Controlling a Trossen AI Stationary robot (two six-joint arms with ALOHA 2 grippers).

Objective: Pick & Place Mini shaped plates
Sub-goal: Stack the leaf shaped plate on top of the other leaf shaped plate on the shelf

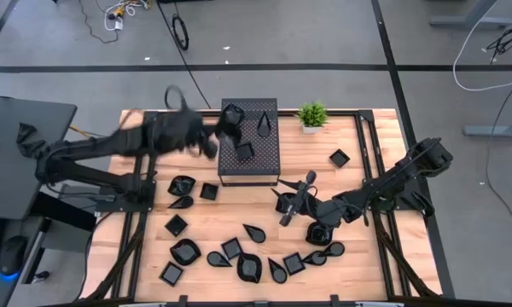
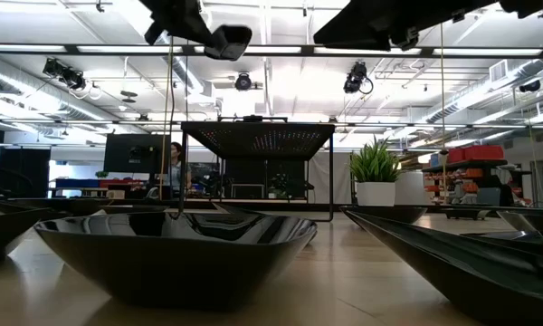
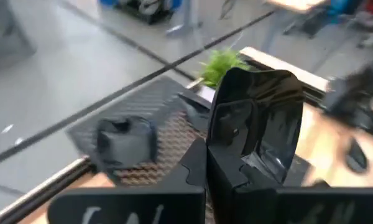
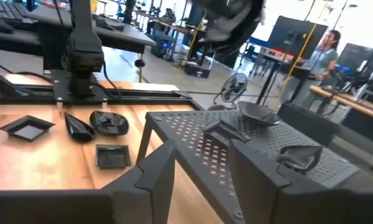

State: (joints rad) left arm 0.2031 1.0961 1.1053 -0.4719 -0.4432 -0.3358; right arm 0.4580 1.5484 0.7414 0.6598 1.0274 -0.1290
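Overhead view: left claw is over the perforated box, clenched on a mini plate. Three dishes already sit on the box top; the remaining mini shaped plates are scattered on the surface in front of it. Right claw hovers near the box's front right corner, fingers spread, nothing held.

Low view: potted plant, box and black dishes, no useful claw detail.

Left wrist view: glossy black plate pinched upright by its edge, box mesh below.

Right wrist view: fingers apart, empty, facing the box.

Advice: lower the left claw over a free patch of mesh, level the plate, release low so it doesn't slide or hit the other dishes.
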